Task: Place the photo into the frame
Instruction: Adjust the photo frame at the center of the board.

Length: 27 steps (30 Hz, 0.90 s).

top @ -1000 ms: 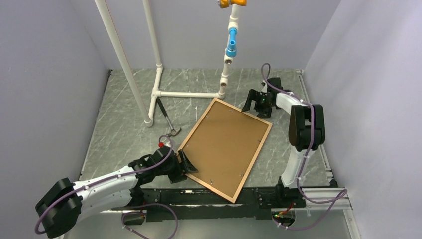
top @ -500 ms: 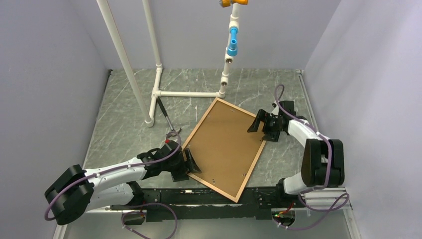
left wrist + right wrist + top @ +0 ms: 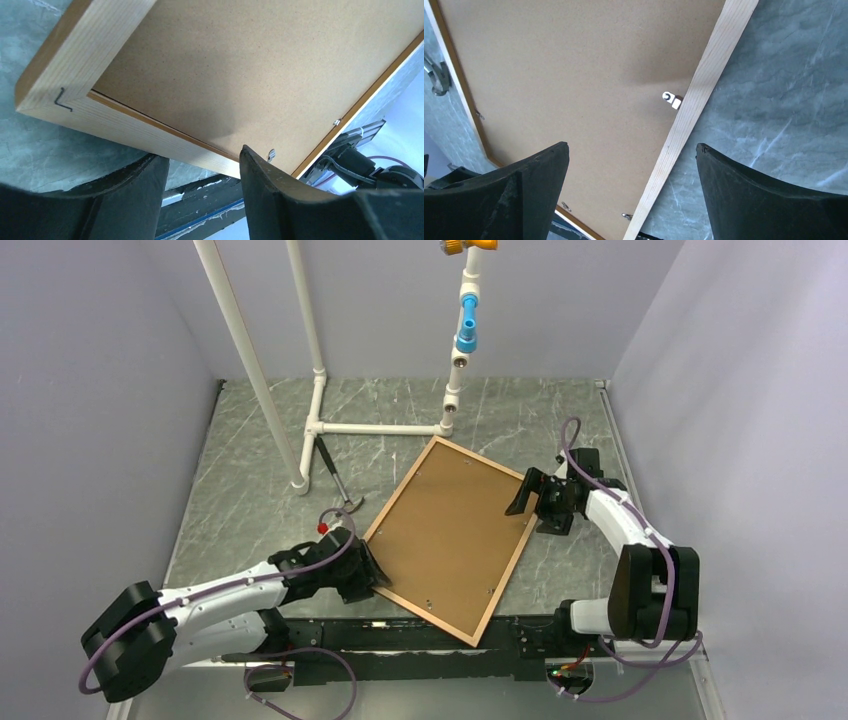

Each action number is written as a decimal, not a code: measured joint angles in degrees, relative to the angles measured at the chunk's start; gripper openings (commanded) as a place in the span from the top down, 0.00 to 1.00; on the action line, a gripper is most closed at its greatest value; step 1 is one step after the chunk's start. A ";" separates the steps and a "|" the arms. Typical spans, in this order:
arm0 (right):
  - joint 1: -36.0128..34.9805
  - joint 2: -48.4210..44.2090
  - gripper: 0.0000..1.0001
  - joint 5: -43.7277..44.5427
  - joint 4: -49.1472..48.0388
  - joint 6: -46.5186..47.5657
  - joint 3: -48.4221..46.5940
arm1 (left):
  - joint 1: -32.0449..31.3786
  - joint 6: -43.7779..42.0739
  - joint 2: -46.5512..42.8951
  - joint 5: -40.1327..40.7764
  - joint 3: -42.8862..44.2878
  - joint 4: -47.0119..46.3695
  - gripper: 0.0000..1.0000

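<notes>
The frame (image 3: 401, 487) lies back-up and slanted on the marble table, its brown backing board (image 3: 450, 530) filling it. The photo is hidden. My left gripper (image 3: 373, 570) sits at the frame's near-left rail (image 3: 130, 125) close to a corner. Its jaws stand apart, one fingertip (image 3: 150, 170) tucked at the rail's outer edge, the other (image 3: 260, 170) over the board. Over the right rail (image 3: 704, 85) hovers my right gripper (image 3: 528, 502), wide open, one finger above the board and one above the table, near a small metal hanger (image 3: 671, 99).
A white pipe stand (image 3: 320, 425) rises at the back left, with a small hammer (image 3: 338, 483) lying by its foot next to the frame's far-left rail. A blue and orange fitting (image 3: 466, 325) hangs over the back. A black rail (image 3: 420, 632) runs along the near edge.
My right gripper has travelled from the frame's far rail down to its right rail. The left gripper's jaws have narrowed at the near-left rail. The frame's right corner has barely moved.
</notes>
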<state>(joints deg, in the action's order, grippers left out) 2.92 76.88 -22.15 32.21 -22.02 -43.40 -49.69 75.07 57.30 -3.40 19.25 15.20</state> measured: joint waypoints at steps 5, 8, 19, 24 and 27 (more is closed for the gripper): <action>0.00 -3.26 0.00 -0.52 1.33 -0.02 0.00 | -0.04 1.51 4.24 0.87 3.02 3.39 0.55; 0.02 -5.53 0.00 -0.87 2.10 -0.04 0.00 | -0.11 1.25 8.59 1.36 6.69 7.54 0.73; 0.02 -9.75 0.00 -0.83 5.35 -0.09 -1.92 | -0.44 1.42 13.75 2.38 12.59 13.53 1.00; 0.02 -9.88 0.00 -0.39 5.46 -0.09 -1.95 | -0.70 -0.11 11.30 5.99 12.07 15.04 1.00; 0.02 -9.88 0.00 -0.09 5.46 -0.09 -1.95 | -0.70 -1.79 9.27 8.48 11.34 16.02 1.00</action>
<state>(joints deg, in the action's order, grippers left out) 2.94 67.00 -22.24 37.67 -22.11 -45.34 -50.39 73.28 66.57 5.08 30.59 31.22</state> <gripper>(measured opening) 0.994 0.386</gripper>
